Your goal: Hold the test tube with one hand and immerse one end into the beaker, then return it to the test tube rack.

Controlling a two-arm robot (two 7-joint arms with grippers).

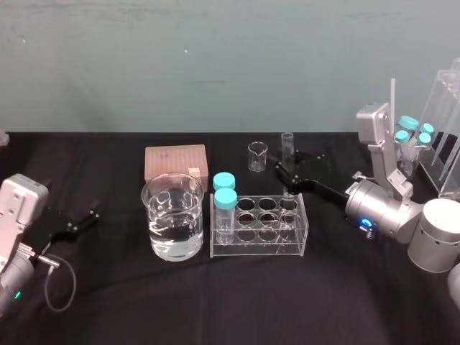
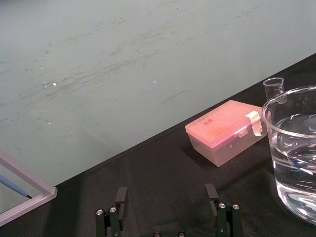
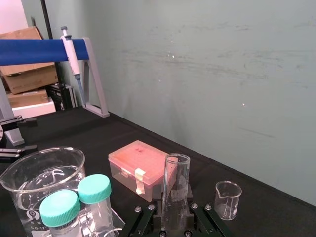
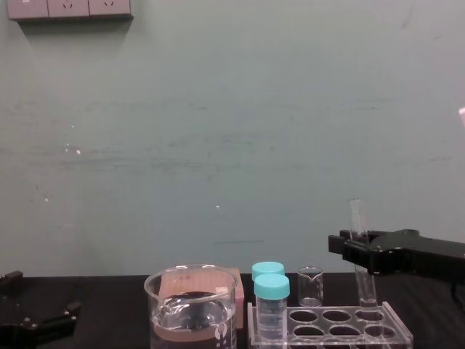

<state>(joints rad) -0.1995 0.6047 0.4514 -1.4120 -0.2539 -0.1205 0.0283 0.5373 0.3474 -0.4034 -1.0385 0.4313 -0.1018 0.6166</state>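
The test tube (image 1: 287,146) is nearly upright at the back right hole of the clear test tube rack (image 1: 259,248). My right gripper (image 1: 287,180) is shut on its middle. From the chest, the tube (image 4: 361,280) has its rounded end at the rack, below the right gripper (image 4: 354,251). I cannot tell whether it sits inside the hole. In the right wrist view the tube (image 3: 176,185) rises between the black fingers (image 3: 195,210). The water-filled beaker (image 1: 172,215) stands left of the rack. My left gripper (image 1: 92,214) rests open at the table's left.
Two teal-capped vials (image 1: 225,201) stand in the rack's left holes. A pink tip box (image 1: 176,162) and a tiny clear beaker (image 1: 257,155) sit behind. More teal-capped vials (image 1: 413,133) and a clear stand (image 1: 445,136) are at the far right.
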